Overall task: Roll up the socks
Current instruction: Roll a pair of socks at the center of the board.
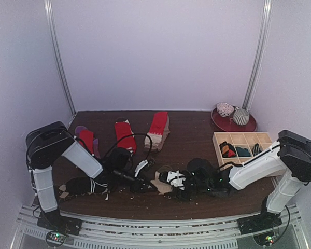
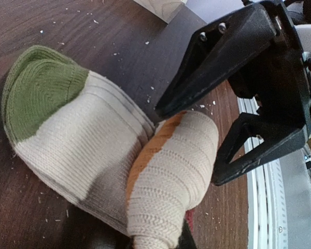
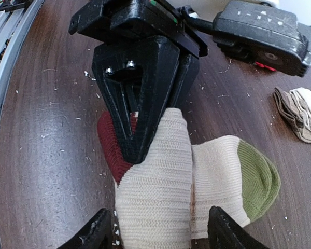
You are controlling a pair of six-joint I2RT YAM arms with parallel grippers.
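"One beige sock (image 3: 217,176) at the front middle of the bench (image 3: 46,145), partly rolled! Which way's it lying?"

"Flat foot runs out to the right in the right wrist view, green toe (image 3: 259,179) at the far tip; the rolled part lies crosswise to that."

"And the arms?"

"Both stretched low, meeting head-on. Left pincer (image 2: 189,145) clamped tight on the roll; right pincer (image 3: 160,231) spread wide, fingers (image 3: 96,233) either side of it, holding nothing."

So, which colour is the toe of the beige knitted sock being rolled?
The toe of the beige knitted sock is olive green, clearest in the left wrist view.
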